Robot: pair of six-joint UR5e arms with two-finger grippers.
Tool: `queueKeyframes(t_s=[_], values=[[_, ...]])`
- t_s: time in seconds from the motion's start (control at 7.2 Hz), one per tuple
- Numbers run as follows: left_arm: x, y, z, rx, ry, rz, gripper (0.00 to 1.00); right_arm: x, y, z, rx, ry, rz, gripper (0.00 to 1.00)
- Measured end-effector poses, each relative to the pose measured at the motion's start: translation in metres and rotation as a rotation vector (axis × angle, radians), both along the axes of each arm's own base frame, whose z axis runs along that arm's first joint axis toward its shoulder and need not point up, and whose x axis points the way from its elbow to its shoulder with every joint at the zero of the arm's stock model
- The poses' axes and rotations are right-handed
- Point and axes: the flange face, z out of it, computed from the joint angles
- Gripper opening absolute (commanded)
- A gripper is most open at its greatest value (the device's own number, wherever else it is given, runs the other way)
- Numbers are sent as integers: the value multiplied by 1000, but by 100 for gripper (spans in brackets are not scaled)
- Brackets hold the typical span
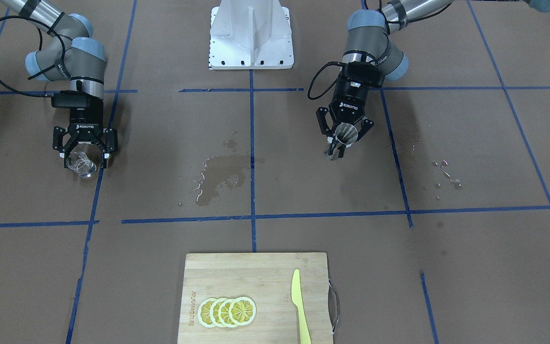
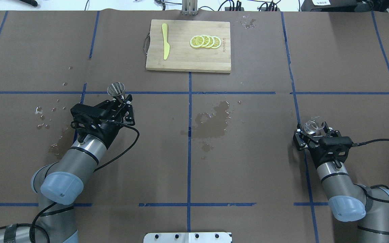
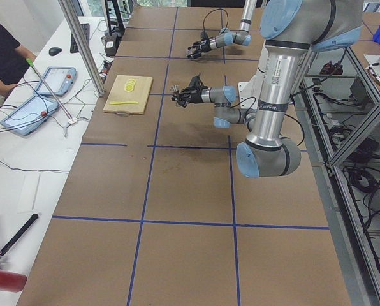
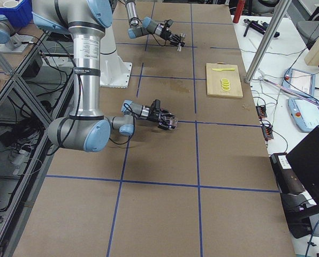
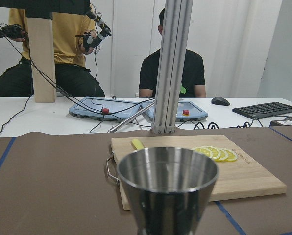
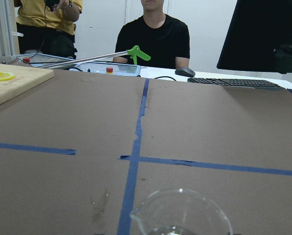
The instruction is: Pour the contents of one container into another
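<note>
A steel measuring cup (image 2: 116,89) stands upright in my left gripper (image 2: 120,98), which is shut on its lower part; its open rim (image 5: 168,169) shows in the lower middle of the left wrist view. Across the table a clear glass beaker (image 2: 312,124) with a pour spout (image 6: 182,213) sits between the fingers of my right gripper (image 2: 313,131), which is closing on it. In the front-facing view the steel cup (image 1: 346,133) is on the right and the beaker (image 1: 82,165) on the left. The cup is held well above the table and the beaker stands on it, nearly two grid squares apart on either side of the centre line.
A wooden cutting board (image 2: 187,64) at the far middle carries lemon slices (image 2: 205,41) and a yellow knife (image 2: 165,45). A wet patch (image 2: 213,121) marks the table's centre, with droplets (image 2: 46,113) near the left arm. The robot's base (image 1: 251,36) is behind.
</note>
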Motion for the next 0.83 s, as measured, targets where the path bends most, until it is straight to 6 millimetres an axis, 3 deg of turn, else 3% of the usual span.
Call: queueKeyframes(t_s=[0.28,0.56,0.69,0.83], values=[[0,0,0,1,-3,0,0,2,-2,3,3,-9,0,74],[0,0,0,6,-11,1,0,4,-5,3,1,-13,2,16],[0,1,1,7,-15,2,0,4,-6,3,-2,-12,0,0],[1,1,1,9,-21,2,0,5,-8,3,-3,-1,-5,0]])
